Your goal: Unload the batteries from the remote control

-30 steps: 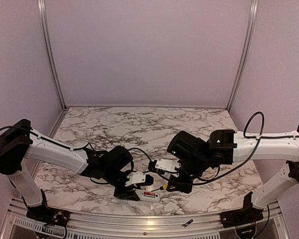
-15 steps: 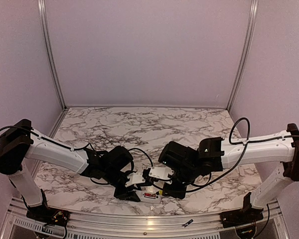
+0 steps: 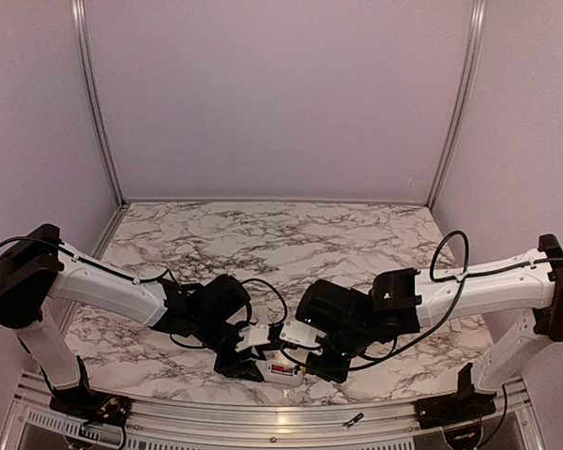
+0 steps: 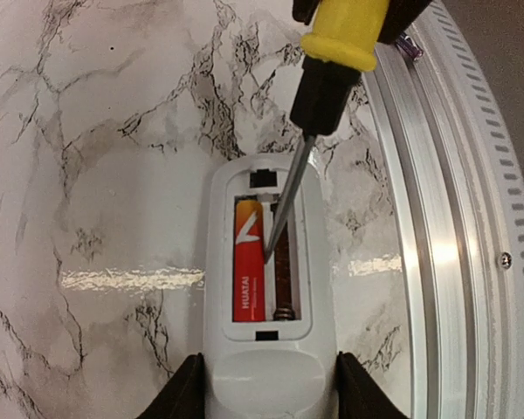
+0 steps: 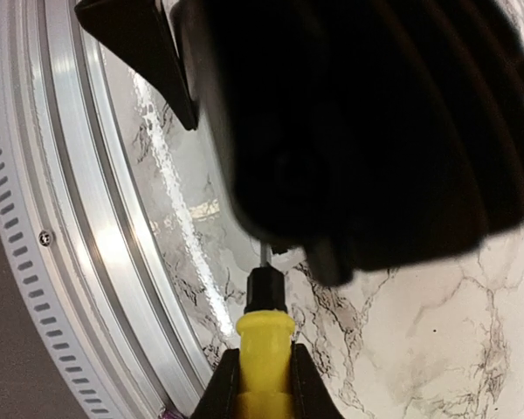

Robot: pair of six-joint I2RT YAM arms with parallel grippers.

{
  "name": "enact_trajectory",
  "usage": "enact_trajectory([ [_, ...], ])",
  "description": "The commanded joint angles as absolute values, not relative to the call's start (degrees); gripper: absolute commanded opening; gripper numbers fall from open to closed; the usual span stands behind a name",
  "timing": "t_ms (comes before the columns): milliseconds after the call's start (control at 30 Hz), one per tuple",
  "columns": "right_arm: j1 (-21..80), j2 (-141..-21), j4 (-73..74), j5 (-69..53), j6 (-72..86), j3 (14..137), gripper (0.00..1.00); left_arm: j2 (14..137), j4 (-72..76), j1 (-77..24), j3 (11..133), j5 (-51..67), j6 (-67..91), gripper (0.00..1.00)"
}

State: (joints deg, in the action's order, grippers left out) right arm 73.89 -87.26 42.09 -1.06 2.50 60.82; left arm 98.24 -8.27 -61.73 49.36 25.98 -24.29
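Observation:
The white remote control (image 4: 271, 375) lies back up near the table's front edge, its battery recess open. One red battery (image 4: 249, 271) sits in the left slot. The right slot looks dark, with a spring at its end. My left gripper (image 4: 266, 397) is shut on the remote's end, a finger on each side. My right gripper (image 5: 264, 393) is shut on the yellow-handled screwdriver (image 5: 264, 345). The screwdriver's shaft (image 4: 288, 201) reaches into the recess, its tip beside the red battery. In the top view both grippers (image 3: 249, 361) (image 3: 311, 361) meet over the remote (image 3: 281, 371).
The aluminium rail (image 4: 445, 262) of the table's front edge runs right beside the remote, and shows in the right wrist view (image 5: 52, 218). The left arm's black wrist (image 5: 358, 131) fills the upper right wrist view and hides the remote there. Marble tabletop (image 3: 281, 234) stretches behind.
My right arm has swung left and down, bringing the screwdriver from beside the remote into its battery recess. My left gripper has stayed on the remote.

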Motion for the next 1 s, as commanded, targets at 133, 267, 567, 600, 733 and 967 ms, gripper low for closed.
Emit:
enact_trajectory([
  [133,75.5,-88.5,42.3,6.5,6.5,60.6,0.0,98.5,-8.5,-61.4,50.8,30.2,-23.1,0.0],
  [267,76.6,-88.8,41.6,7.0,7.7,60.3,0.0,98.8,-8.7,-61.4,51.1,31.2,-22.7,0.0],
  [567,80.9,-93.9,42.3,10.6,9.6,63.2,0.0,100.5,-9.3,-61.4,52.5,33.6,-21.9,0.0],
  [600,81.3,-94.8,42.4,11.0,9.7,63.5,0.0,100.7,-9.4,-61.4,52.6,33.7,-21.9,0.0],
  [733,82.1,-96.7,42.9,12.1,10.2,64.8,0.0,101.1,-9.8,-61.4,53.0,34.0,-21.9,0.0],
  [967,83.0,-99.5,44.7,15.5,9.5,68.1,0.0,101.7,-10.3,-61.4,53.6,35.1,-22.1,0.0],
])
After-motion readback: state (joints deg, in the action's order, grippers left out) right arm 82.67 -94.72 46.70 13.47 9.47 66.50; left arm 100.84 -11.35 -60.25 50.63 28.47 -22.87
